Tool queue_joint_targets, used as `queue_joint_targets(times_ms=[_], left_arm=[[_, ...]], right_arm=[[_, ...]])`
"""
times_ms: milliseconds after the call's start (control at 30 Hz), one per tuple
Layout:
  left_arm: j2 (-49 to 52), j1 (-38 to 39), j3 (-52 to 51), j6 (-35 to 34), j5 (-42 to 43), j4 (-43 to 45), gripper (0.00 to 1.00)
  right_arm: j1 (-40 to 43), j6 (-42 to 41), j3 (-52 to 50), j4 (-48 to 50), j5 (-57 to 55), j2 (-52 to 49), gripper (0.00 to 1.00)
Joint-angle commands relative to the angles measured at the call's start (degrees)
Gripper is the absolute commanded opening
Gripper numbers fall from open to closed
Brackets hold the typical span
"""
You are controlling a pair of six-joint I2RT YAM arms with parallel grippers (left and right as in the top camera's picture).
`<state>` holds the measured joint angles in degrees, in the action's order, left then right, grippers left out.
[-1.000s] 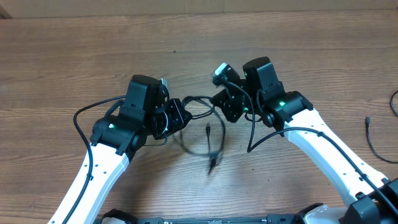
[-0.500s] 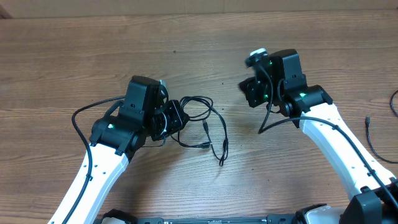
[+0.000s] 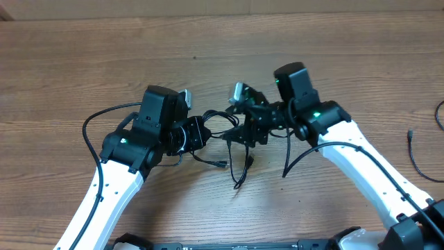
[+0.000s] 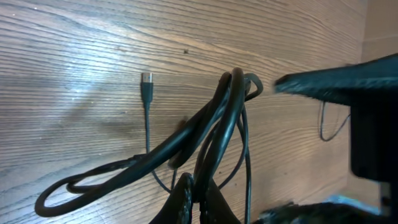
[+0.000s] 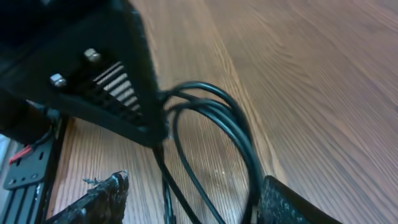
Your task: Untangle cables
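Back at the cables (image 4: 231, 99), the right gripper (image 5: 199, 199) straddles their loops with jaws wide; the left gripper (image 4: 196, 199) pinches the bundle in the middle of the table (image 3: 83, 69). Light, limp, slippery cords, likely: best taken by one strand near a plug (image 4: 147, 78).

1 overhead, 2 close wrist views; common cables (image 4: 228, 102)

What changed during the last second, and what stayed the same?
The right gripper let go of the cables, swung away to the right, then came back to them with its fingers open. The left gripper stayed shut on the cables, in the same place.
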<state>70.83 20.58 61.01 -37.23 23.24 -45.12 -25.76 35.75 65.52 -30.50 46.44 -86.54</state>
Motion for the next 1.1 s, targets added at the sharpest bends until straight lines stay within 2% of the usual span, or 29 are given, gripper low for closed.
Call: queue_joint_targets(times_ms=[0,67,167,267,400,467,500,533,567,767,800,833,900,1067], left_arm=[[-0.8,-0.3,0.0,1.3,3.9,0.4,0.04],[-0.8,-0.3,0.0,1.3,4.9,0.4,0.04],[-0.8,-0.3,0.0,1.3,5.0,0.3,0.04],[-0.8,-0.3,0.0,1.3,5.3,0.4,0.04],[-0.8,-0.3,0.0,1.3,5.4,0.4,0.04],[-0.8,-0.3,0.0,1.3,6.5,0.5,0.04],[-0.8,-0.3,0.0,1.3,7.0,0.7,0.04],[-0.8,-0.3,0.0,1.3,7.3,0.8,0.04],[-0.8,-0.3,0.0,1.3,7.9,0.9,0.04],[-0.8,-0.3,0.0,1.3,9.4,0.9,0.04],[-0.8,-0.3,0.0,1.3,9.4,0.9,0.04],[-0.8,-0.3,0.0,1.3,9.4,0.8,0.04],[-0.8,-0.3,0.0,1.3,9.4,0.9,0.04],[-0.8,-0.3,0.0,1.3,9.4,0.9,0.04]], right_arm=[[-1.7,1.6,0.4,1.0,-4.4,-0.3,0.61],[-2.5,1.6,0.4,1.7,-7.1,-0.3,0.54],[-2.8,1.6,0.4,2.6,-9.2,-0.3,0.50],[-2.8,1.6,0.4,2.7,-10.4,-0.3,0.28],[-2.8,1.6,0.4,2.9,-10.4,-0.3,0.20],[-2.8,1.6,0.4,2.9,-10.4,-0.3,0.20],[-2.8,1.6,0.4,3.0,-10.5,-0.3,0.32],[-2.8,1.6,0.4,3.0,-10.7,-0.3,0.37],[-2.8,1.6,0.4,3.1,-11.1,-0.3,0.37],[-2.8,1.6,0.4,3.2,-11.9,-0.3,0.27],[-2.8,1.6,0.4,3.3,-11.9,-0.3,0.22],[-2.8,1.6,0.4,3.3,-11.9,-0.3,0.13],[-2.8,1.6,0.4,3.2,-11.9,-0.3,0.06],[-2.7,1.6,0.4,3.2,-11.9,-0.3,0.04]])
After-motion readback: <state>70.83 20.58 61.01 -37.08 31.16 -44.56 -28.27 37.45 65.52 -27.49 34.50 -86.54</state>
